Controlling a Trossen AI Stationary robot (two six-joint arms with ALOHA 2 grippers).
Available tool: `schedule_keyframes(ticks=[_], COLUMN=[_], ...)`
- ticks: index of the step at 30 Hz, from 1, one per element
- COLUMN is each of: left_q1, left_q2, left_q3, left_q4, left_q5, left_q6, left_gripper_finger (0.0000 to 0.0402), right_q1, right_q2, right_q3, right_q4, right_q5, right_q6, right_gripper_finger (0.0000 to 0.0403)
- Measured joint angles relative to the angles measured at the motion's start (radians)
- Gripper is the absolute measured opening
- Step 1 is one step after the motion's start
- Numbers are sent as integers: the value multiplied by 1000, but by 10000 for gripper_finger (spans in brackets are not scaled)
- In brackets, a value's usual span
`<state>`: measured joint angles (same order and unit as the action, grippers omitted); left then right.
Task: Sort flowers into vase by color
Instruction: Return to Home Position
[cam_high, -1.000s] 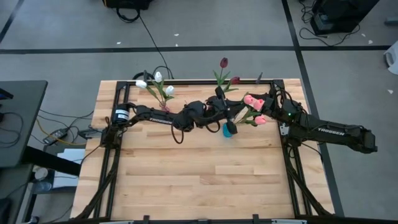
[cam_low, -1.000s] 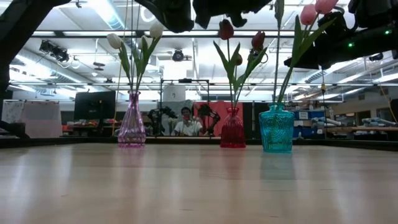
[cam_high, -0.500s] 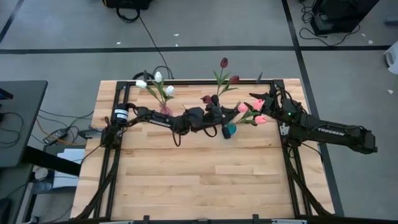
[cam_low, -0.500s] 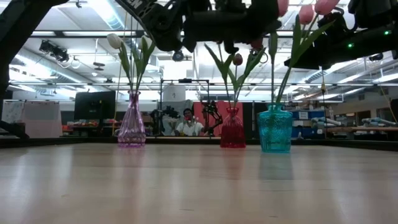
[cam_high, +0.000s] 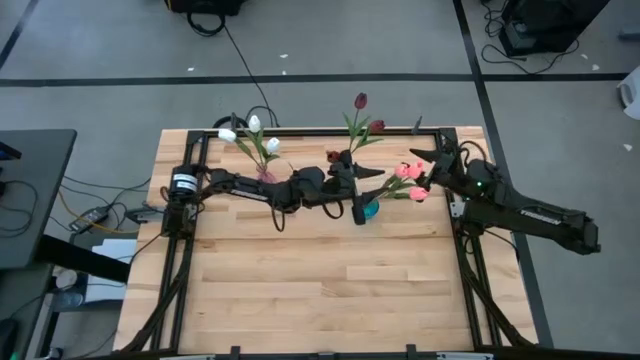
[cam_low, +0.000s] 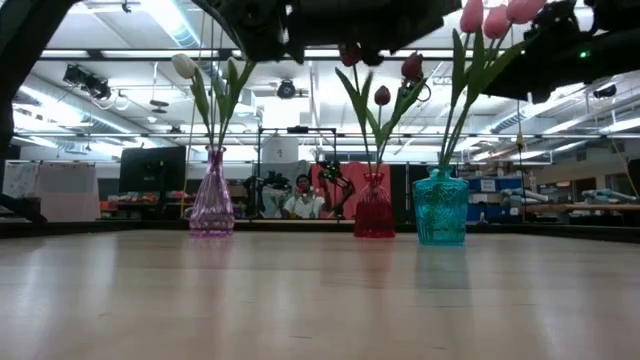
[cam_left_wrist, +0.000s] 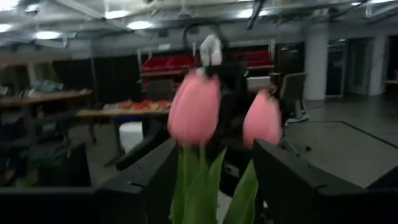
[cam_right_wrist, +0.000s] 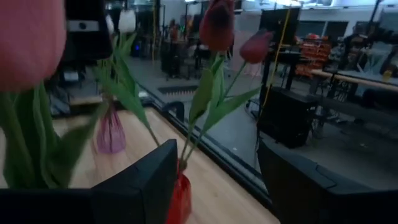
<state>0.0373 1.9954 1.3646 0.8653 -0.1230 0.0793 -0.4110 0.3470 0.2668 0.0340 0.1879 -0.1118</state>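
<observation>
Three vases stand in a row near the table's far edge. The purple vase (cam_low: 212, 205) holds white flowers (cam_high: 250, 132). The red vase (cam_low: 374, 208) holds dark red flowers (cam_low: 383, 95). The teal vase (cam_low: 441, 207) holds three pink flowers (cam_low: 495, 18), whose stems lean toward the right. My left gripper (cam_left_wrist: 214, 180) is open above the teal vase (cam_high: 371, 208), its fingers on either side of a pink tulip's stem and leaves (cam_left_wrist: 199, 180). My right gripper (cam_right_wrist: 214, 180) is open just right of the pink heads (cam_high: 405, 171), with nothing between its fingers.
A black frame (cam_high: 300, 130) runs along the table's far edge behind the vases. Bare wooden table (cam_high: 320, 280) lies in front of them. Beyond the table a seated person (cam_low: 300, 200) and lab benches show.
My left gripper has gone down over the teal vase with a pink tulip, then opened and let it go. The tulip's stem has slid into the vase, and it now leans right beside the other two pink ones.
</observation>
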Motion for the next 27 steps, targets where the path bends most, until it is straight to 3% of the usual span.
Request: schedule_keyframes(ticks=[6,11,14,20,27], left_q1=[-21,-39,-67,-103,-107], left_q2=[-118,-250,-350,-576,-810], left_q3=[0,-31,-119,-386,-655], left_q4=[-218,-408,-409,-307,-323], left_q5=[12,21,22,5,-63], left_q6=[125,128,127,104,10], left_gripper_finger=[217,210,204,197,195], right_q1=[0,1,4,5,5], right_q2=[-94,-164,-208,-298,-344], right_q3=[0,0,-8,-106,-202], right_q4=[-93,-182,-219,-122,-25], right_q5=[46,55,55,57,66], right_q6=[126,197,240,301,346], right_gripper_finger=[226,217,211,206,206])
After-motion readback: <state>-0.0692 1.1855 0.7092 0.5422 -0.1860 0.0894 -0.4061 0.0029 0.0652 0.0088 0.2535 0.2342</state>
